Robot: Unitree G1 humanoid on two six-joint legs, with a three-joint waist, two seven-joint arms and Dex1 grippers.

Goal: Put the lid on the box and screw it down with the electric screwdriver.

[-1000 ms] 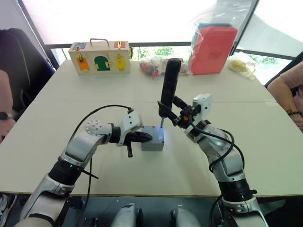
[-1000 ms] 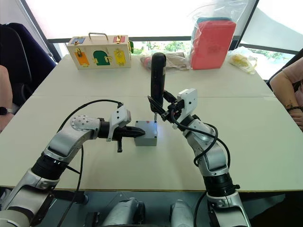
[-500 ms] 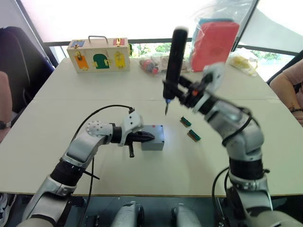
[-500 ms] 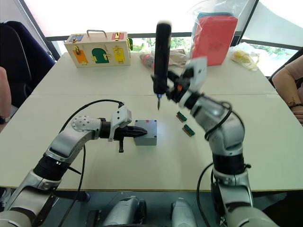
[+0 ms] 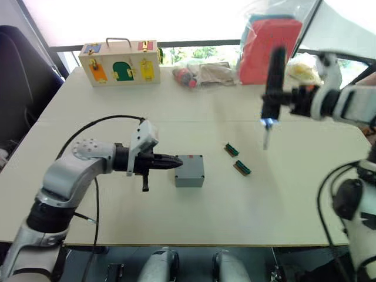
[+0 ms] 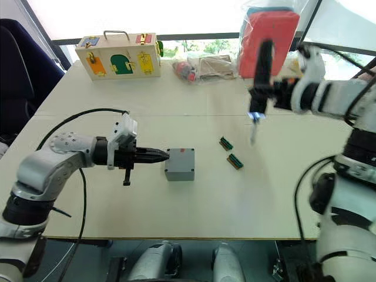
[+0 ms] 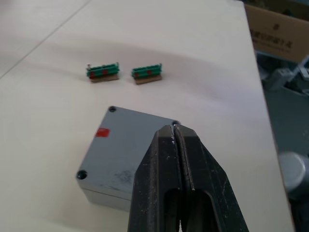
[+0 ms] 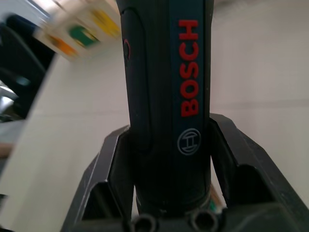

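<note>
**Ana:** Left eye view: the big desk (image 5: 176, 217) has the box (image 5: 189, 175) in the middle with the lid (image 7: 126, 154) on top. The left gripper (image 5: 174, 161) hangs above the box's corner, fingers pressed together.

**Ben:** And the right gripper (image 8: 169, 159)?

**Ana:** Its fingers pinch the electric screwdriver (image 5: 272, 88), held high, far from the box.

**Ben:** So it looks like the screwing step. Next, I think, the screwdriver gets laid down on the table, right of the box.

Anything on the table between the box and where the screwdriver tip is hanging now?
Yes: two small green-and-brown strips lie between the box and the electric screwdriver, seen in the right eye view.
</note>
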